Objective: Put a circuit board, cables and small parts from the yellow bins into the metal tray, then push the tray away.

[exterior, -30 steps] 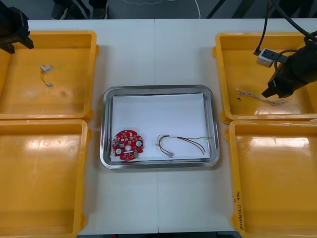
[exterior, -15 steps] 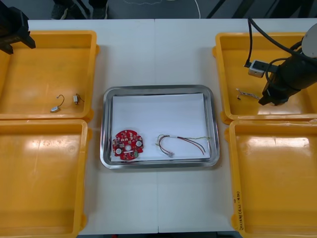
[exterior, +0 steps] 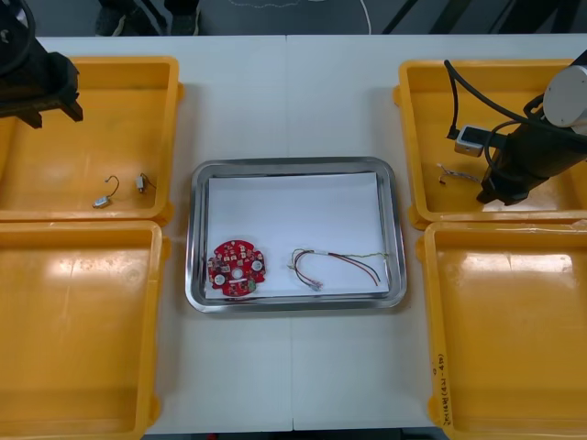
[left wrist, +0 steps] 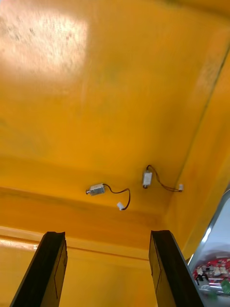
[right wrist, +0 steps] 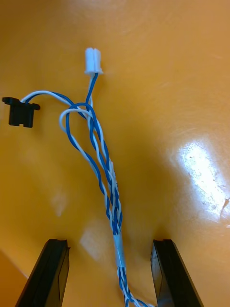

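Straddling a twisted blue-white cable (right wrist: 108,182), right gripper (right wrist: 109,244) gapes over glossy bin (right wrist: 182,72).

- There are four yellow bins: far left bin (exterior: 110,119), near left bin (exterior: 73,330), far right bin (exterior: 431,110), near right bin (exterior: 514,339).
- There is one metal tray (exterior: 292,164).
- There is one round red circuit board (exterior: 237,268).
- There are two cables: one red and yellow cable (exterior: 335,263) and one twisted blue and white cable (right wrist: 103,168).
- There are two small metal parts (exterior: 141,181).
- There are two grippers, the left gripper (left wrist: 108,234) and the right gripper (right wrist: 110,241). Each has two black fingers, so four fingers in total.
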